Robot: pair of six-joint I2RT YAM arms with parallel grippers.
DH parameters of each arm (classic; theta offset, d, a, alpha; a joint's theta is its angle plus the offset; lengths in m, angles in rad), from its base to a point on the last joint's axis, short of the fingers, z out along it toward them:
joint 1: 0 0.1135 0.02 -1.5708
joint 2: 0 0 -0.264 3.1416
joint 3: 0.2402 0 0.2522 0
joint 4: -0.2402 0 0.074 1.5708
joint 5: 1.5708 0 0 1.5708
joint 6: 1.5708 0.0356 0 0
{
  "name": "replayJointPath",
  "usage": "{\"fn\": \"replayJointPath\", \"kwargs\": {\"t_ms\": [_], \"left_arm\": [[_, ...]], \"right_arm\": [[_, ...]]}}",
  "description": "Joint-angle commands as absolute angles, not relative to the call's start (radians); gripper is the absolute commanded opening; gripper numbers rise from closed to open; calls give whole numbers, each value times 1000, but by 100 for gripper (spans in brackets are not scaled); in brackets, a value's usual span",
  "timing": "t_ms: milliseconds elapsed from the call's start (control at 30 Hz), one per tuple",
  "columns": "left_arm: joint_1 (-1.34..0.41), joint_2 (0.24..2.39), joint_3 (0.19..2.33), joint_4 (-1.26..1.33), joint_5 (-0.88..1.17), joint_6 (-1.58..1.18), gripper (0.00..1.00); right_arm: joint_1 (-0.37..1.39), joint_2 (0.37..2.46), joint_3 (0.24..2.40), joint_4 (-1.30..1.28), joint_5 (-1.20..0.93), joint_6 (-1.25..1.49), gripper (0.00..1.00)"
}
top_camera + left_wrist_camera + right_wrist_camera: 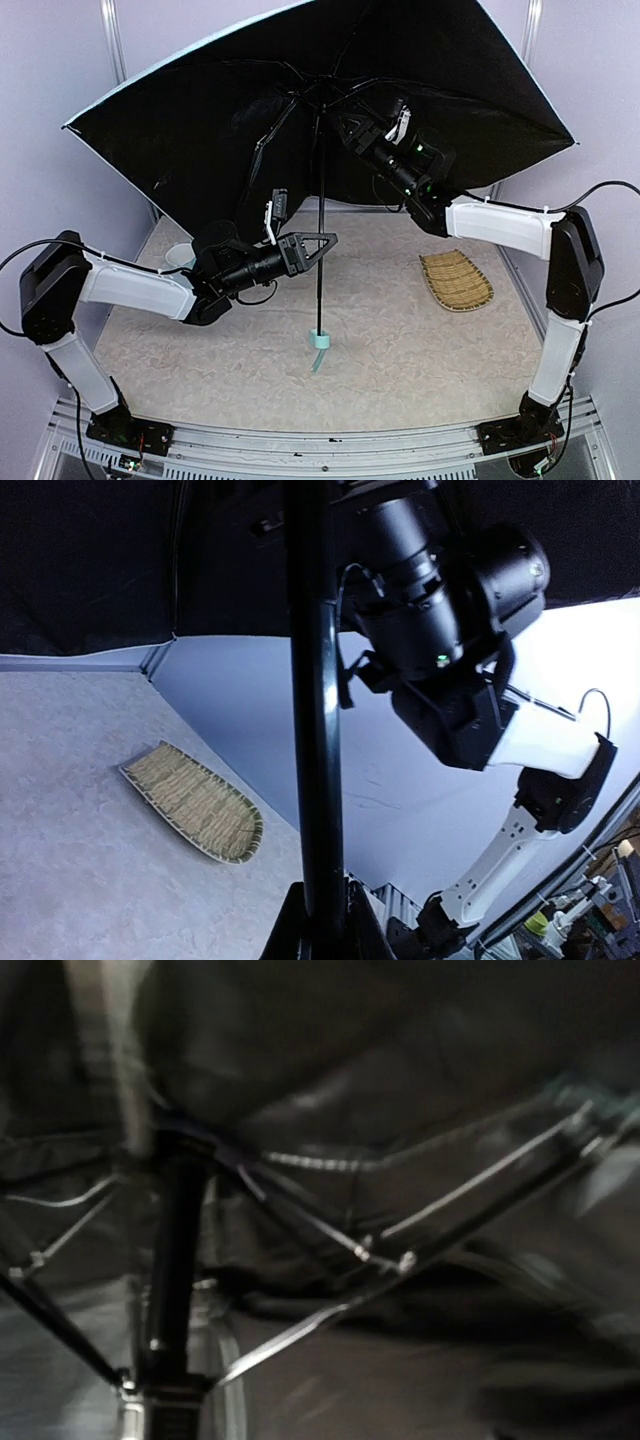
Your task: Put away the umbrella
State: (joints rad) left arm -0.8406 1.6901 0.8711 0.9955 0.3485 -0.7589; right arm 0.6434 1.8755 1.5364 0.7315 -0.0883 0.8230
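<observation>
Open black-lined umbrella, left claw clamping its shaft; right claw's state unclear.

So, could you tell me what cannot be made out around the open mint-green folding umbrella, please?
Top view: the right gripper blends into the black underside of the umbrella; its wrist view is blurred, so open or shut is unclear.
Top view: the light blue cup is mostly hidden behind the left arm.
Left wrist view: the bottom edge cuts off the left gripper around the thin black shaft.
</observation>
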Motion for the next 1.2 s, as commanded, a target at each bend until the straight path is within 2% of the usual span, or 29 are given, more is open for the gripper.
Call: {"fn": "replayJointPath", "kwargs": {"t_ms": [0, 100, 233, 367, 533, 633, 800, 833, 1000, 1167], "left_arm": [[-880, 1615, 915, 961, 185, -552, 0], [-882, 1626, 920, 958, 176, -560, 0], [-883, 1635, 927, 961, 180, -584, 0], [-885, 1636, 928, 959, 180, -576, 0], [-886, 1637, 934, 953, 192, -562, 0], [-888, 1630, 928, 955, 189, -557, 0], [-896, 1619, 920, 955, 193, -539, 0], [-897, 1617, 920, 954, 191, -537, 0], [-897, 1607, 907, 966, 177, -534, 0], [-897, 1608, 907, 967, 177, -529, 0]], "right_arm": [[698, 1786, 1516, 668, 99, 540, 64], [707, 1790, 1540, 638, 86, 511, 60], [733, 1786, 1541, 662, 31, 472, 60], [765, 1760, 1522, 698, 20, 414, 65], [762, 1812, 1650, 573, -35, 392, 71], [756, 1833, 1675, 546, -27, 404, 68], [746, 1870, 1732, 521, -12, 391, 50], [746, 1880, 1753, 501, -11, 386, 49], [746, 1890, 1762, 446, 20, 388, 59], [750, 1869, 1715, 430, 62, 378, 60]]}}
